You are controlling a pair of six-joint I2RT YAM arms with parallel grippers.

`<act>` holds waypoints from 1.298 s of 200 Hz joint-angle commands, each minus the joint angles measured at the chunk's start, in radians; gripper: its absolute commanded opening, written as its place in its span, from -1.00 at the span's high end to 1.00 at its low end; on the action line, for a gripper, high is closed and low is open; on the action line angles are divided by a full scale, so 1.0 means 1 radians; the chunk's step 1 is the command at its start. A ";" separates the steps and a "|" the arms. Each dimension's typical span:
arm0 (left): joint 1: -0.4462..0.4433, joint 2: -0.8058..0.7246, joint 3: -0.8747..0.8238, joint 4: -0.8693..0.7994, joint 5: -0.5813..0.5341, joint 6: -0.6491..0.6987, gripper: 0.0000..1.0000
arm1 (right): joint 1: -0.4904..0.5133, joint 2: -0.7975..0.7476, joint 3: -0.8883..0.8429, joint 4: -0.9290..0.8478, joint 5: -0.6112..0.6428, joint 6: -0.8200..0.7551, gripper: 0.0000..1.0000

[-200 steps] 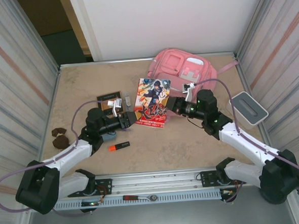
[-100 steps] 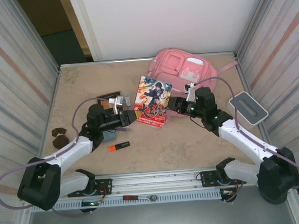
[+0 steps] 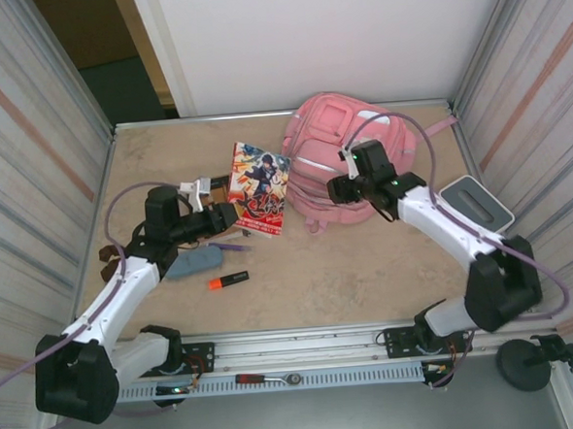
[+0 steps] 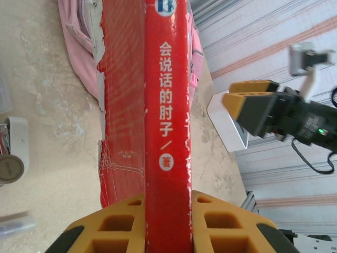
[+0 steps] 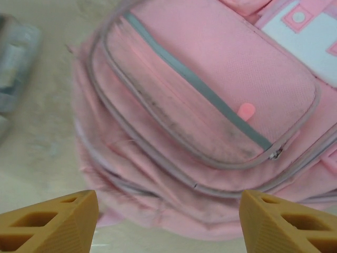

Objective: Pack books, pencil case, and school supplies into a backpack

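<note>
Lying well left of the backpack [image 3: 313, 143], the pencil case [image 3: 192, 262] rests on the desk [image 3: 319, 271]; nearer, the left end effector [image 3: 226, 218] clamps the red book [image 3: 260, 175] by its edge; the right end effector [image 3: 336, 190] hangs wide open above the backpack's front

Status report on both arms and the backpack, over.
Left gripper: jaws shut on red comic spine. Right gripper: jaws open, empty, over pink backpack. Front pocket looks zipped; pencil case, marker on table.

The right gripper [image 5: 167, 221] hangs over the pink backpack [image 5: 210, 105], orange jaws spread wide; grey-zipped front pocket [image 5: 221, 89] facing up; blurred grey thing [image 5: 16, 47] at left.
</note>
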 commanded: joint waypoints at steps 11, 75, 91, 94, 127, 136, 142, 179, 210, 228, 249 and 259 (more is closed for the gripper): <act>0.007 -0.029 0.073 -0.048 -0.005 0.094 1.00 | 0.014 0.214 0.161 -0.053 0.127 -0.195 -0.39; 0.006 -0.017 0.101 -0.105 -0.017 0.123 1.00 | 0.062 0.568 0.429 -0.115 0.256 -0.336 -0.37; 0.007 -0.008 0.102 -0.107 -0.012 0.122 1.00 | 0.062 0.619 0.481 -0.116 0.282 -0.350 -0.33; 0.007 -0.007 0.101 -0.107 -0.012 0.121 1.00 | 0.062 0.627 0.491 -0.116 0.288 -0.354 -0.31; 0.006 0.012 0.086 -0.065 0.024 0.108 1.00 | 0.070 0.647 0.530 -0.114 0.319 -0.401 0.26; 0.006 0.014 0.077 -0.042 0.043 0.100 1.00 | 0.073 0.635 0.530 -0.116 0.329 -0.409 0.46; 0.006 0.015 0.074 -0.031 0.053 0.096 1.00 | 0.074 0.619 0.529 -0.120 0.334 -0.413 0.58; -0.014 0.038 0.079 0.001 0.090 0.060 1.00 | 0.063 0.462 0.532 -0.162 0.291 -0.380 0.98; -0.068 0.079 0.116 -0.039 0.096 0.043 1.00 | 0.012 0.342 0.590 -0.234 0.123 -0.291 1.00; -0.092 0.095 0.106 0.041 0.119 -0.033 1.00 | -0.029 0.301 0.628 -0.271 0.005 -0.253 1.00; -0.129 0.135 0.122 0.106 0.134 -0.113 1.00 | -0.083 0.279 0.672 -0.307 -0.116 -0.214 1.00; -0.153 0.166 0.146 0.099 0.134 -0.129 1.00 | -0.106 0.274 0.689 -0.318 -0.174 -0.195 1.00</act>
